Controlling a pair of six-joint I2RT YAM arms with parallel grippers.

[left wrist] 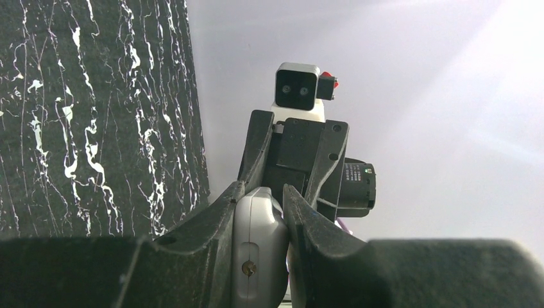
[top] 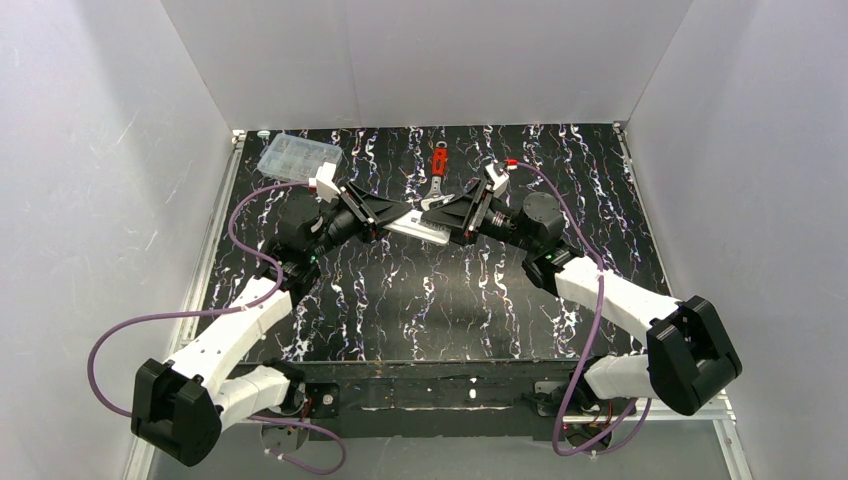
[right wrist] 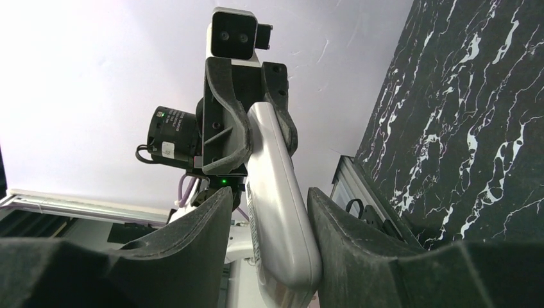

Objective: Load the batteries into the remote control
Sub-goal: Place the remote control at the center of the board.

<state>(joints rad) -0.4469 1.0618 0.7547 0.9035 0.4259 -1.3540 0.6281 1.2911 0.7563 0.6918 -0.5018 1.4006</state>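
The slim white remote control (top: 415, 226) hangs in the air over the middle of the table, between my two arms. My left gripper (top: 385, 222) is shut on one end of it; in the left wrist view the remote control (left wrist: 256, 250) is pinched edge-on between both fingers of that gripper (left wrist: 262, 189). My right gripper (top: 447, 222) straddles the other end. In the right wrist view the remote control (right wrist: 285, 237) rests against the right finger of that gripper (right wrist: 269, 191), with a gap to the left finger. The batteries are out of view.
A clear plastic compartment box (top: 298, 155) sits at the table's far left corner. A red-handled wrench (top: 437, 175) lies at the far middle. White walls close in three sides of the black marbled table (top: 400, 310).
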